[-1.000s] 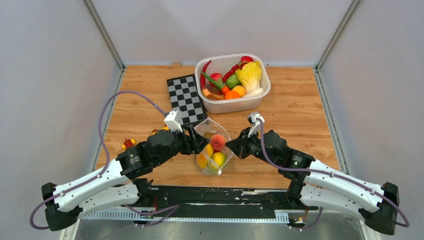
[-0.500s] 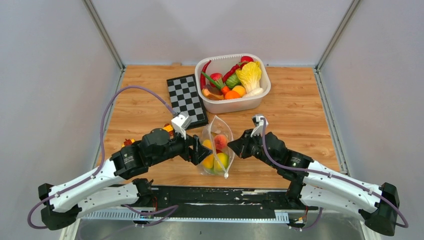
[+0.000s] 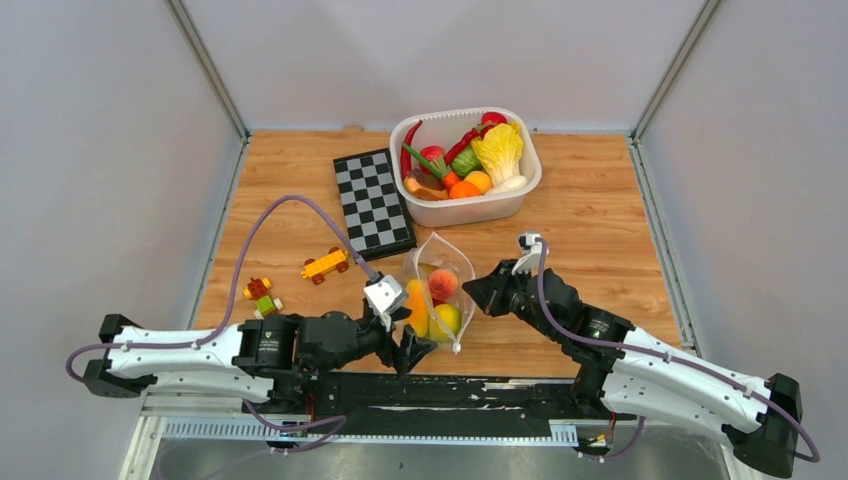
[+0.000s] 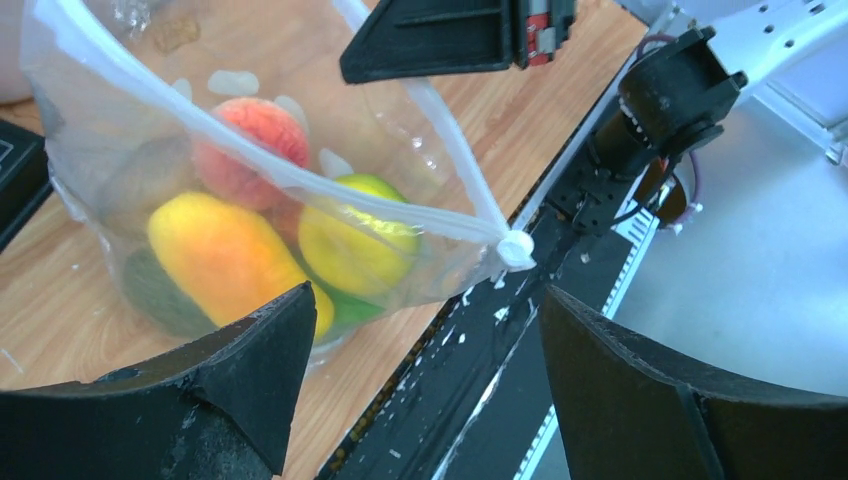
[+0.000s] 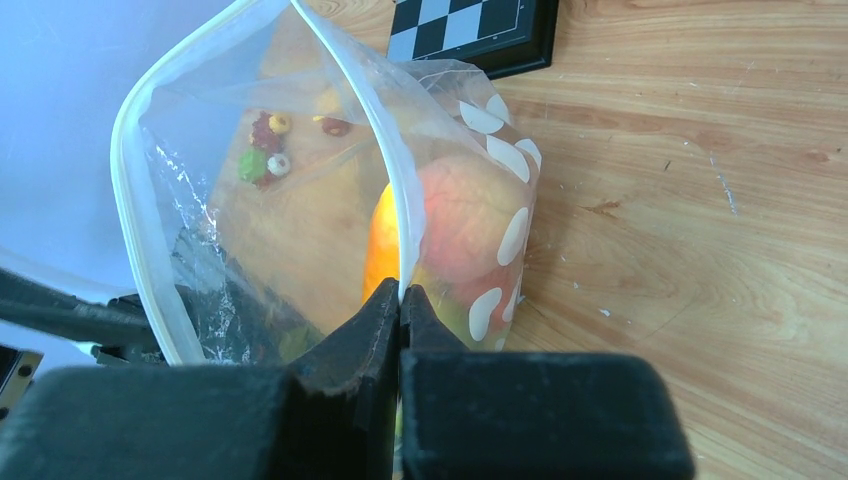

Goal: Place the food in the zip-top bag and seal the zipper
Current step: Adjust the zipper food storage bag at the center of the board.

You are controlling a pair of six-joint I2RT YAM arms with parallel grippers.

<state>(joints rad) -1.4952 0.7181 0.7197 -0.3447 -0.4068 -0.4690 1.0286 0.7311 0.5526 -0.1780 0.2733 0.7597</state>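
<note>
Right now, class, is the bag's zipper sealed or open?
Open. In the right wrist view the zipper gapes in a wide loop atop the zip-top bag; the right end effector pinches one side only.

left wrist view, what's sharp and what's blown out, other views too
Left wrist: zip-top bag and toy fruit sharp, metal sheet at right pale and washed. Right wrist: right gripper soft near the lens, zipper faint against the bright backdrop. Top external: even light, faint shadows.

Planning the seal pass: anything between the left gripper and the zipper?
Nothing visible. The left gripper is open, facing the near end of the zipper with only air between. The right gripper is shut on it farther along.
</note>
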